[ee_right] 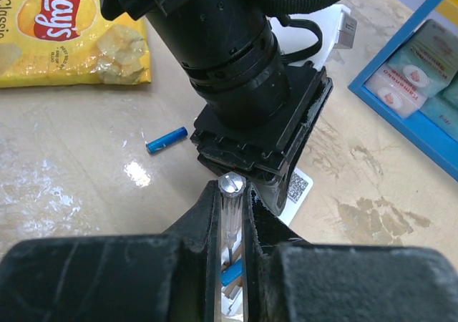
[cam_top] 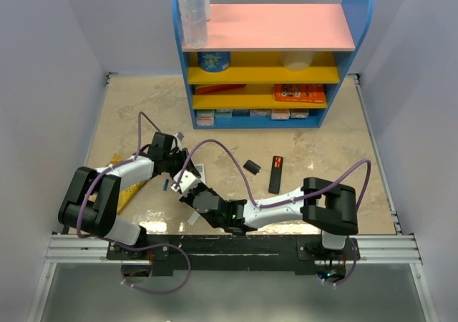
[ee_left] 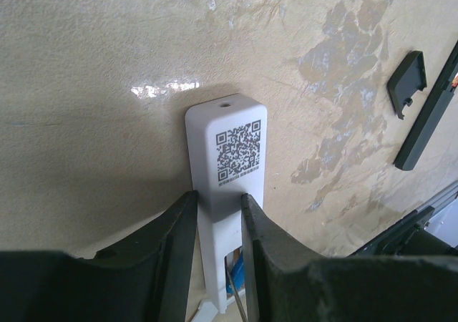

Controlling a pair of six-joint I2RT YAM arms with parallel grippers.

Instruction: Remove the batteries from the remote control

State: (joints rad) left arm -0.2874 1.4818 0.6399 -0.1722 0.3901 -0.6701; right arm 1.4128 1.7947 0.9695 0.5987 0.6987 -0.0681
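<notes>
A white remote (ee_left: 229, 147) with a QR code lies back-up on the table. My left gripper (ee_left: 218, 197) is part open at its sides. Its battery compartment is open, with a blue battery (ee_left: 237, 268) still inside, also seen in the right wrist view (ee_right: 230, 273). My right gripper (ee_right: 230, 189) is shut on a clear-handled screwdriver (ee_right: 232, 215) whose thin grey shaft points down into the compartment beside that battery. A second blue battery (ee_right: 166, 139) lies loose on the table left of the grippers, also in the top view (cam_top: 165, 184). Both grippers meet at the remote (cam_top: 195, 173).
A black remote (cam_top: 275, 173) and a small black cover (cam_top: 252, 166) lie to the right. A yellow Lay's chip bag (ee_right: 71, 28) lies under the left arm. A blue and yellow shelf (cam_top: 265, 71) with boxes stands at the back.
</notes>
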